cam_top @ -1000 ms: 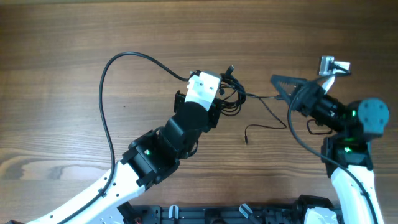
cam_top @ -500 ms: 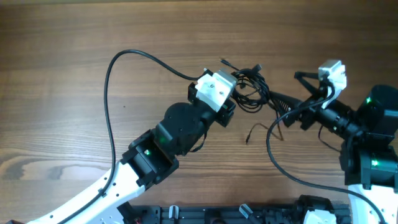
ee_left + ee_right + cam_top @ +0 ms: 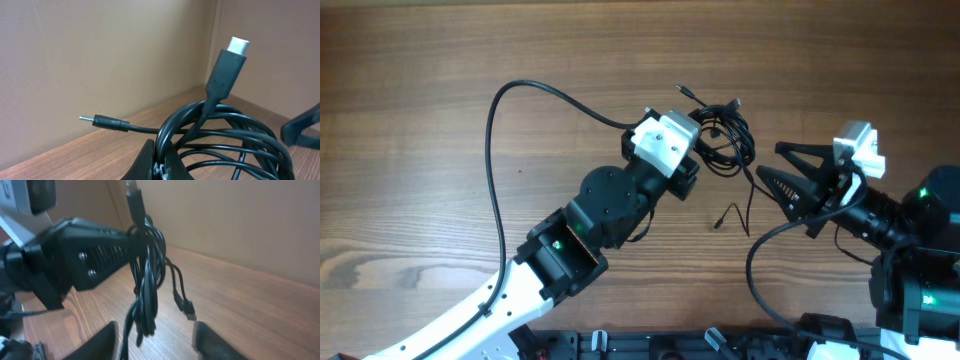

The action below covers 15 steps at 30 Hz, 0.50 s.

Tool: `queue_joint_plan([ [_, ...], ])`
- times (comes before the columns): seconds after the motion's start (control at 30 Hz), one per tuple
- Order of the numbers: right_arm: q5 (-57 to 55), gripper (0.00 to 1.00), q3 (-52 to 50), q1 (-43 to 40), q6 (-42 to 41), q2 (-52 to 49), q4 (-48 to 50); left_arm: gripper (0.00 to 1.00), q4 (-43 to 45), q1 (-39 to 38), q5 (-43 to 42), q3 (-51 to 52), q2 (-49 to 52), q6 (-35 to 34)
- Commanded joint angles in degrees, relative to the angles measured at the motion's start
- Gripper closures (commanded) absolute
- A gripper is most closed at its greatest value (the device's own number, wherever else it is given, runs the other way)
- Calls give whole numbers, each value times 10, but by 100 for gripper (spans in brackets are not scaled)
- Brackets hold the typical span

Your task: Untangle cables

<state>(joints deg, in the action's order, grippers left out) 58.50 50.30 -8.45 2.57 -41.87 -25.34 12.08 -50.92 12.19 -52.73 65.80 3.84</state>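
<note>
The cables (image 3: 725, 140) are a bunch of thin black loops lifted off the table, with my left gripper (image 3: 708, 148) shut on them. In the left wrist view the coil (image 3: 225, 135) rises from between the closed fingers (image 3: 150, 162). A plug with a silvery tip (image 3: 238, 45) stands up and a thin barrel plug (image 3: 102, 120) points left. One loose strand trails down to a tip (image 3: 718, 222) on the wood. My right gripper (image 3: 769, 164) is just right of the bunch. Its jaws are apart, and the hanging loops (image 3: 147, 280) dangle near its left finger (image 3: 95, 345).
A thick black arm cable (image 3: 495, 130) arcs over the table's left half. Another arm cable (image 3: 760, 270) loops below the right gripper. The left gripper's black body (image 3: 85, 255) fills the left of the right wrist view. Bare wooden table (image 3: 420, 60) surrounds everything.
My left gripper has carried the bunch up and to the right. The right arm has risen slightly and turned, and its jaws now face the bunch from the right.
</note>
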Motion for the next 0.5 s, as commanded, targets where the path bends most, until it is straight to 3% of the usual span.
queue_joint_plan([
  [0.0,16,60,9,0,0,3,22,96,6,-14,7,-6,-2,4],
  [0.17,33,66,9,0,7,3,22,96,22,-23,7,-6,-2,-22],
  [0.3,103,67,8,0,66,3,16,96,28,-22,10,-6,-2,-21],
  [0.43,140,48,8,0,116,3,17,96,28,-22,14,-6,-2,-21],
  [0.47,140,48,8,0,126,3,17,96,28,-22,13,-6,-2,-21],
])
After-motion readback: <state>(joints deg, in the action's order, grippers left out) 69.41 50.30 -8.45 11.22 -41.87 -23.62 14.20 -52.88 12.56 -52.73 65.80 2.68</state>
